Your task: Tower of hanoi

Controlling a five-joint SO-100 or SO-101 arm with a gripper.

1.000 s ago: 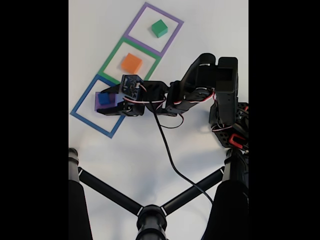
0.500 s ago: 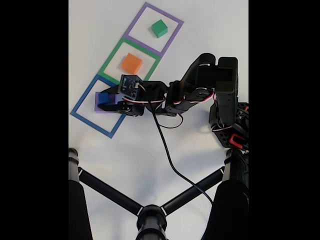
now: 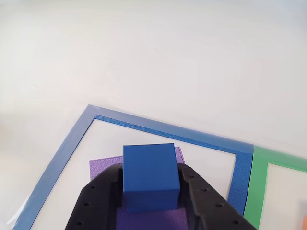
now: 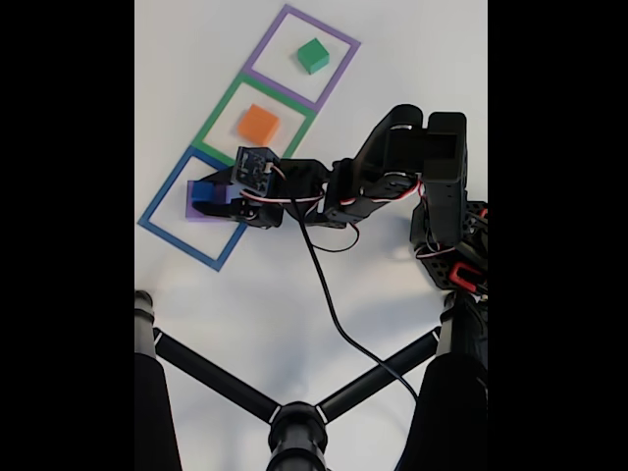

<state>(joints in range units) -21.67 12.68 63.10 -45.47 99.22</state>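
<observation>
A blue cube [image 3: 149,175] sits between the two black fingers of my gripper [image 3: 149,178], which is shut on it. Under the cube lies a larger purple block [image 3: 102,168], inside the blue taped square [image 3: 168,129]. In the fixed view the gripper [image 4: 208,192] holds the blue cube [image 4: 201,190] over the purple block [image 4: 193,211] in the blue square [image 4: 162,233]. An orange cube [image 4: 258,124] rests in the green square [image 4: 211,128]. A green cube [image 4: 313,55] rests in the purple square [image 4: 265,49].
The arm's base [image 4: 456,255] stands at the right of the white table. A black cable [image 4: 329,304] runs from the wrist toward the front. Black tripod legs [image 4: 294,432] spread across the bottom of the fixed view. The green square's edge [image 3: 254,182] borders the blue one.
The gripper and the blue cube have stayed in about the same place in the fixed view. The orange and green cubes have not moved.
</observation>
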